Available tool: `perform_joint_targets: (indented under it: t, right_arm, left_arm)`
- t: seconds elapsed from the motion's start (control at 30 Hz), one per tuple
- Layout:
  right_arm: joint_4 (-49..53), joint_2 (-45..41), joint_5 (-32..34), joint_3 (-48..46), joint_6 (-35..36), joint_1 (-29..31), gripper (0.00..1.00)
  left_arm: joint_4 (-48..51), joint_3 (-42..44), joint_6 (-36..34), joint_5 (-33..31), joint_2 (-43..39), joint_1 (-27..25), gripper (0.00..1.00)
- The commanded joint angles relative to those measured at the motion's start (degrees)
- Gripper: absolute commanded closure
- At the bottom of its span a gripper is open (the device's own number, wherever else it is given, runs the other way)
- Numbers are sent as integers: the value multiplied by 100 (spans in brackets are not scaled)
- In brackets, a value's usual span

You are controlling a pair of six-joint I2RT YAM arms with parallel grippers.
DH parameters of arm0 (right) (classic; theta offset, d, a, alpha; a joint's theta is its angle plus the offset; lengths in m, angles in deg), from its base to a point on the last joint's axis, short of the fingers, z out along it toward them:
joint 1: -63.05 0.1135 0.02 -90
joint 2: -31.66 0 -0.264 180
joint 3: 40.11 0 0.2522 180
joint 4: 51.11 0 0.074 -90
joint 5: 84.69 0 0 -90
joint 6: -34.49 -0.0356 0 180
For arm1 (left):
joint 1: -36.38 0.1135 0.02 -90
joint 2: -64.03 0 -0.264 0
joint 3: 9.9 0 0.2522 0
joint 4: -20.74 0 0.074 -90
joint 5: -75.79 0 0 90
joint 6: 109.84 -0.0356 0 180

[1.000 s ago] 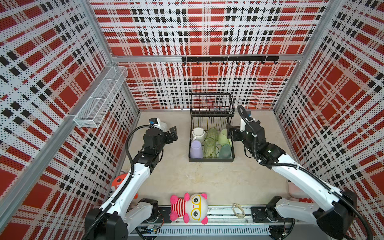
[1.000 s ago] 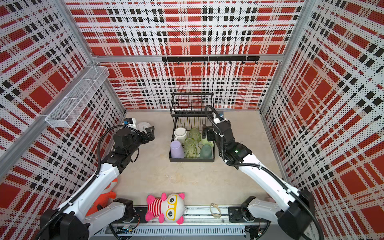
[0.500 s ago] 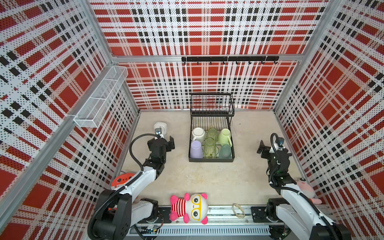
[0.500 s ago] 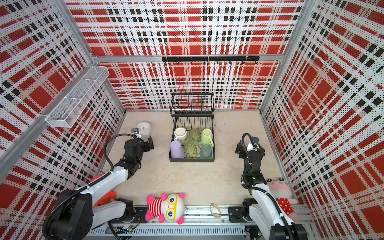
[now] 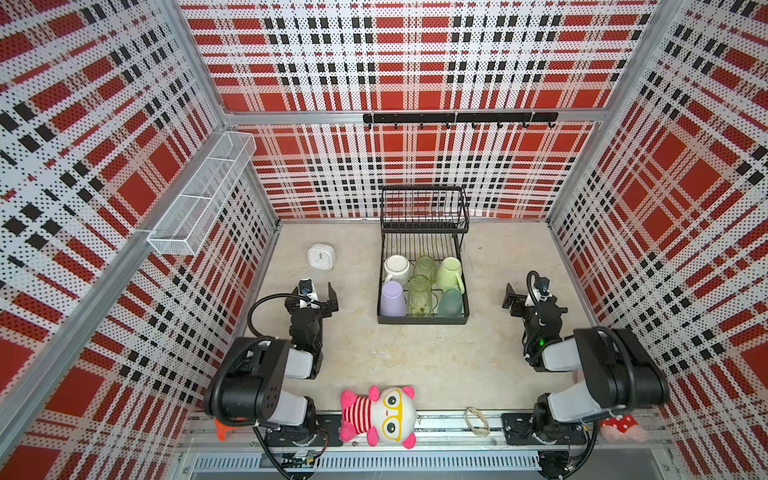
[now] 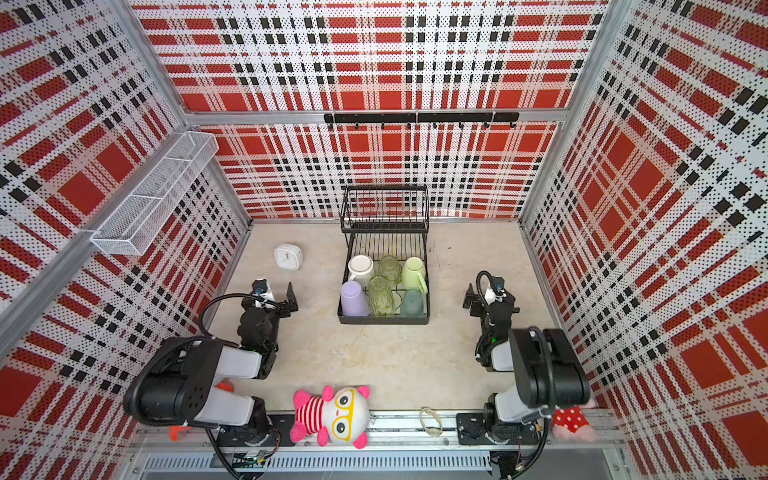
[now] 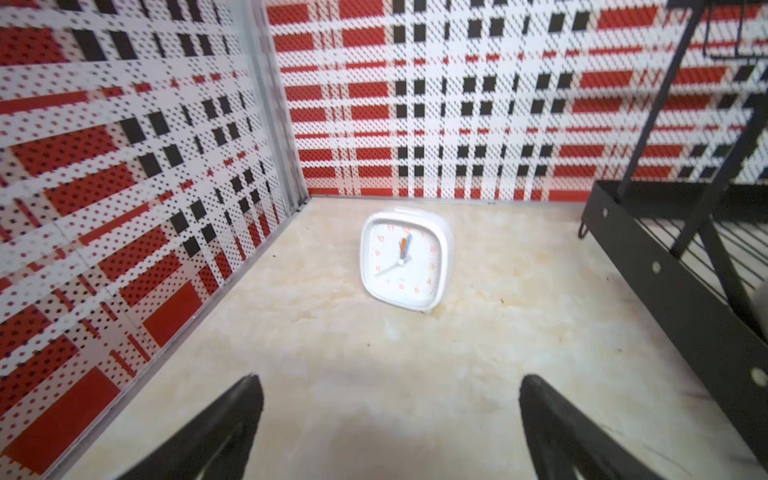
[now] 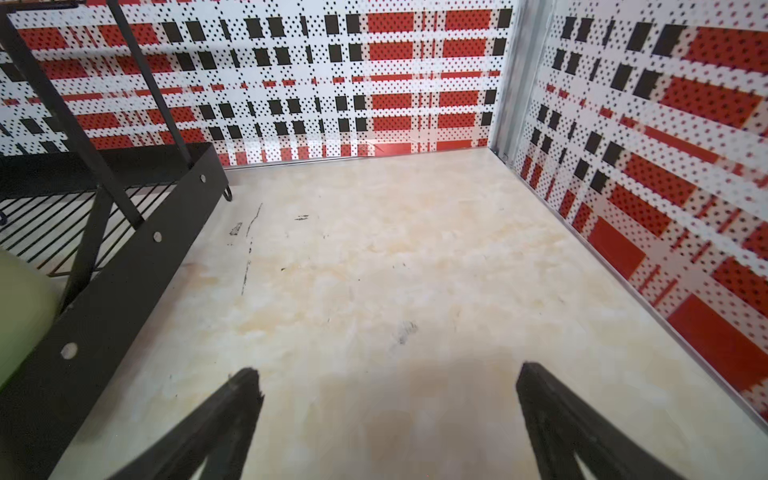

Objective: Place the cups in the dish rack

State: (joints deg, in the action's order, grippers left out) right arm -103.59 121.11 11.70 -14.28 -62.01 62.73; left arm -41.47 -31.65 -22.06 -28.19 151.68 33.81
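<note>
The black dish rack (image 5: pixel 422 320) (image 6: pixel 384 320) stands at the back middle of the floor. Several cups sit upside down on its lower tier: a white mug (image 5: pixel 397 268), two clear green tumblers (image 5: pixel 424 266) (image 5: pixel 419 296), a pale green mug (image 5: pixel 449 272), a lavender tumbler (image 5: pixel 392 298) and a teal cup (image 5: pixel 451 302). My left gripper (image 5: pixel 319 291) (image 7: pixel 390 382) hangs open left of the rack, nothing between its fingers. Right of the rack my right gripper (image 5: pixel 524 293) (image 8: pixel 386 374) is open and empty too. The right wrist view catches the pale green mug (image 8: pixel 20 299) inside the rack's side wall (image 8: pixel 124 270).
A white square clock (image 5: pixel 321 257) (image 7: pixel 405 262) stands ahead of the left gripper. A pink plush toy (image 5: pixel 380 415) and a rubber ring (image 5: pixel 477 420) lie at the front rail. A white mesh shelf (image 5: pixel 203 199) hangs on the left wall, a hook rail (image 5: pixel 457 118) on the back wall.
Both arms have drawn back toward the front and folded. The right gripper has left the rack's side; the left one has moved away from the clock. Both stayed open.
</note>
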Motion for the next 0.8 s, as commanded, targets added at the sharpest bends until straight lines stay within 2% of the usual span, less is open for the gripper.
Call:
perform_joint_targets:
  t: [0.0, 0.07, 0.13, 0.17, 0.23, 0.3, 0.47, 0.53, 0.77]
  right_arm:
    - [-190, -55, 56, 246, 44, 58, 0]
    - [-193, 51, 115, 330, 71, 78, 0]
    - [-71, -15, 106, 347, 52, 76, 0]
    - [-357, 93, 105, 306, 94, 80, 0]
    - [-35, -17, 82, 363, 70, 84, 0]
    - [-276, 71, 108, 331, 127, 101, 0]
    - [98, 61, -138, 505, 266, 126, 0]
    - [130, 83, -28, 535, 316, 207, 0]
    - [102, 77, -55, 526, 316, 212, 0]
  left_arm:
    - [-1378, 92, 161, 176, 280, 56, 2]
    - [-593, -165, 102, 263, 125, 63, 2]
    - [-957, -171, 194, 482, 311, 155, 2]
    - [-892, -179, 177, 477, 290, 160, 2]
    - [-828, -210, 192, 519, 281, 175, 2]
    - [-807, -212, 206, 551, 272, 200, 2]
    - [-721, -252, 207, 391, 254, 155, 2]
    - [-567, -329, 220, 240, 253, 125, 2]
    - [-483, -370, 288, 317, 256, 184, 2]
